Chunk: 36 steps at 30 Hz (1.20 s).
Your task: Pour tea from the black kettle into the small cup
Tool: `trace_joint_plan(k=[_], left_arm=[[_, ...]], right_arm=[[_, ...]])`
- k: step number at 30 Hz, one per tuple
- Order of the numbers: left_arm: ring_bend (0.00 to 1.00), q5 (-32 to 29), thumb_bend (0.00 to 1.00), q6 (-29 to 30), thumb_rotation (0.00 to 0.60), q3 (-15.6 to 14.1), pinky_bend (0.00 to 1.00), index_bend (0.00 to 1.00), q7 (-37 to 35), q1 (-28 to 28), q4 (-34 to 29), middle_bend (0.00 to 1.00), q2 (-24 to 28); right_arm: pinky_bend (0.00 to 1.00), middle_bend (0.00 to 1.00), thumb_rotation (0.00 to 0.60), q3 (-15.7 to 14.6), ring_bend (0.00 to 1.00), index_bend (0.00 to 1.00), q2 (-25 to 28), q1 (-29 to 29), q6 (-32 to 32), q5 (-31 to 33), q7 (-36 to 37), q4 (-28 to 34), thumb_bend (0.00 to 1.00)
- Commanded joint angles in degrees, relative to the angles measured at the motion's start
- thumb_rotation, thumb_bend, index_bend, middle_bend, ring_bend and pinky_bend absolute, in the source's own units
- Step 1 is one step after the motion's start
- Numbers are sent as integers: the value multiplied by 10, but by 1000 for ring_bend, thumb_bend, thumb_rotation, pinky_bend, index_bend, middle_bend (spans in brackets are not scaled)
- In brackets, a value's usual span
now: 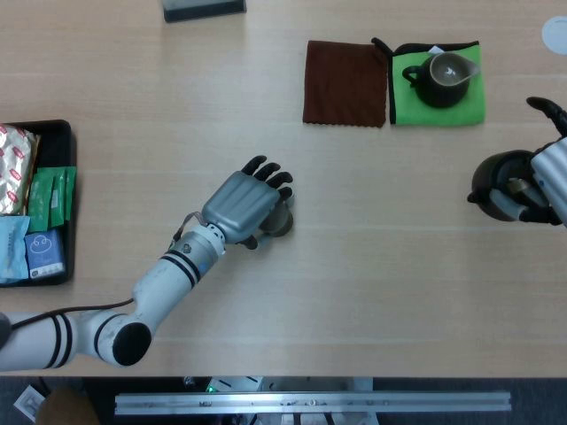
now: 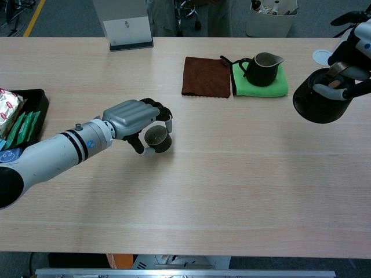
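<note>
The small dark cup point(image 2: 157, 139) is held upright just above the table by my left hand point(image 2: 136, 123), near the table's middle left. From the head view the left hand point(image 1: 244, 205) covers most of the cup point(image 1: 280, 221). Far to the right, the round black kettle point(image 2: 320, 104) hangs above the table, gripped at its top by my right hand point(image 2: 349, 75). In the head view the kettle point(image 1: 498, 188) sits at the right edge with the right hand point(image 1: 542, 186) on it.
A brown cloth point(image 1: 345, 82) and a green cloth point(image 1: 438, 88) carrying a black pitcher point(image 1: 444, 79) lie at the back. A black tray point(image 1: 53, 133) of packets sits at the left edge. A white disc point(image 2: 320, 56) lies at the back right.
</note>
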<state>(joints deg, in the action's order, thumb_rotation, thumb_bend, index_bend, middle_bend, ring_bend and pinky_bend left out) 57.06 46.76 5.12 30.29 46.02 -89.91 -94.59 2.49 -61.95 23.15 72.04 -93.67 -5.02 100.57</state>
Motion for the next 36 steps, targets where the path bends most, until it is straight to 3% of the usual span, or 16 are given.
trace_joint_plan(k=[1,36], left_arm=[[99,-13,269,-1,600,1,56,420,10,11,9,168,-14],[99,-62,269,9,600,-7,56,409,30,52,89,167,-108]], right_arm=[[142,1000,538,0,938,1000,1,-1,0,0,-1,1,244],[142,1000,544,-1,939,1000,7,-12,3,8,4,-6,244]])
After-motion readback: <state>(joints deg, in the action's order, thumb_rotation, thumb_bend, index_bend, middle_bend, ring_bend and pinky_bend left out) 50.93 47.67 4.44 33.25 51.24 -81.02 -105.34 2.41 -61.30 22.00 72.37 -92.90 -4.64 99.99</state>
